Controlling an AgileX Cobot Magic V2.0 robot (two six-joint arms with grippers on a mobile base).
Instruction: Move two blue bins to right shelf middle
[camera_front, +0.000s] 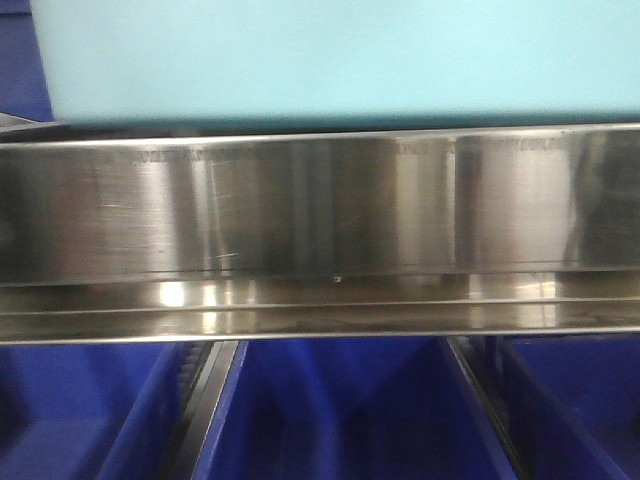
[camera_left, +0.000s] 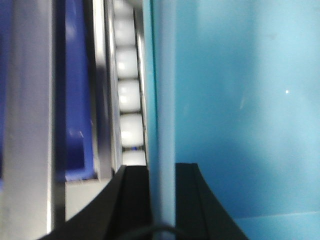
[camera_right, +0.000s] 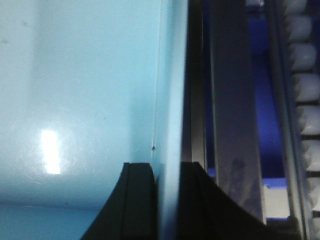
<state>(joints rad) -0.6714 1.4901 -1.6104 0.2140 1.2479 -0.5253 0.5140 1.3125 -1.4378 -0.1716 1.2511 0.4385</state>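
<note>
The left gripper (camera_left: 161, 172) and right gripper (camera_right: 166, 167) each clamp an opposite side wall of the pale bin (camera_front: 330, 55), held between them above the rail (camera_front: 320, 210), dark bins (camera_front: 340, 410) below.

We can see only a little of the robot: its 2 grippers, 1 in each wrist view. The left gripper (camera_left: 161, 167) has 2 matte black fingers (camera_left: 131, 205). Each has a flat, square-cut tip and a straight inner face. Their outer edges curve outward toward the bottom of the frame, so each finger widens into a broad base. A thin dark cable (camera_left: 160, 228) arcs between the 2 bases at the bottom edge. The right gripper (camera_right: 165, 164) has 2 black fingers (camera_right: 135, 205) of the same kind, flat-tipped and flaring below, with a dull, plain surface.
</note>
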